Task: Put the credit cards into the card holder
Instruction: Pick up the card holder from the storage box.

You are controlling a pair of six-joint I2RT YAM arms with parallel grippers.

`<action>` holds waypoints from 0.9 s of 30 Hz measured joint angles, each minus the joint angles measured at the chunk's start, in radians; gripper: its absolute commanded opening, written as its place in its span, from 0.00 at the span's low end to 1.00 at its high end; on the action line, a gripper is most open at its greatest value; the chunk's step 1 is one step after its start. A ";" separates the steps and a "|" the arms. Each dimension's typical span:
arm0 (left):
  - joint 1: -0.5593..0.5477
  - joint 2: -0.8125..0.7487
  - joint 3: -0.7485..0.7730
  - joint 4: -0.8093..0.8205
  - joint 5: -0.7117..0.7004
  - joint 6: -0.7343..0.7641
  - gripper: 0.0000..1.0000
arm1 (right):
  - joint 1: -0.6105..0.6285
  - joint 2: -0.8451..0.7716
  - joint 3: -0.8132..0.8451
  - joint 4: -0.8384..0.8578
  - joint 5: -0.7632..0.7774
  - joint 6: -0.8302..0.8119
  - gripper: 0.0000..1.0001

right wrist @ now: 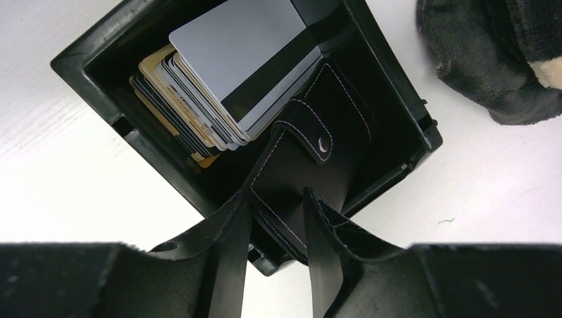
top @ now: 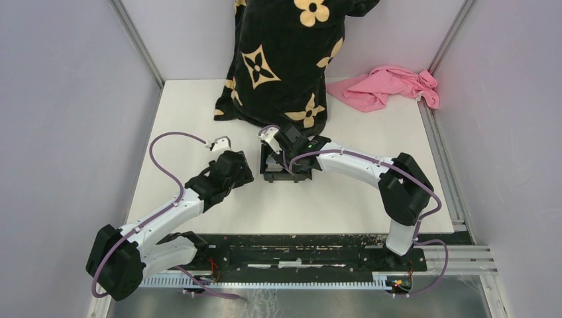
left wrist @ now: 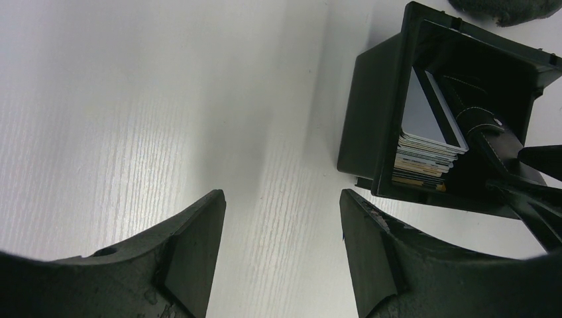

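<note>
**Left arm:** forearm angled out from the near-left corner, wrist held low. Left claw (top: 220, 142): wide open and empty over bare table (top: 331, 205). The tray (left wrist: 361, 112) sits off to its right, apart from it.

**Right arm:** elbow bent at the right, forearm reaching left, wrist tipped down into the tray. Right claw (right wrist: 277, 197): partly closed, with one finger on either side of the near edge of the holder (right wrist: 298, 159). Whether it pinches the holder cannot be told.

**Holder:** black, stitched and folded. It stands tilted inside the tray, between and just ahead of the right claw's fingers.

**Cards** (right wrist: 238, 46): a stack lying flat inside the tray, left of the right claw, beside the holder. The top card is grey with a dark stripe.

**Views:**
- The top camera shows both arms, a black flowered blanket (top: 285, 59) beyond the claws, and a pink cloth (top: 388, 86) far right. The cards show there as a pale patch in the tray; the holder is hard to make out.
- The left wrist camera shows the stack's edges and the right claw's fingers (left wrist: 540, 159) from the side.
</note>
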 measured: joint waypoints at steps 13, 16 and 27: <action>0.000 -0.003 0.000 0.001 -0.011 0.000 0.72 | 0.000 0.008 0.012 0.006 0.100 -0.016 0.01; 0.000 -0.004 0.000 0.006 -0.015 0.000 0.72 | 0.000 0.007 0.038 -0.003 0.123 -0.019 0.01; 0.000 -0.004 0.050 0.029 -0.016 0.002 0.72 | 0.000 0.001 0.205 -0.106 0.129 -0.022 0.01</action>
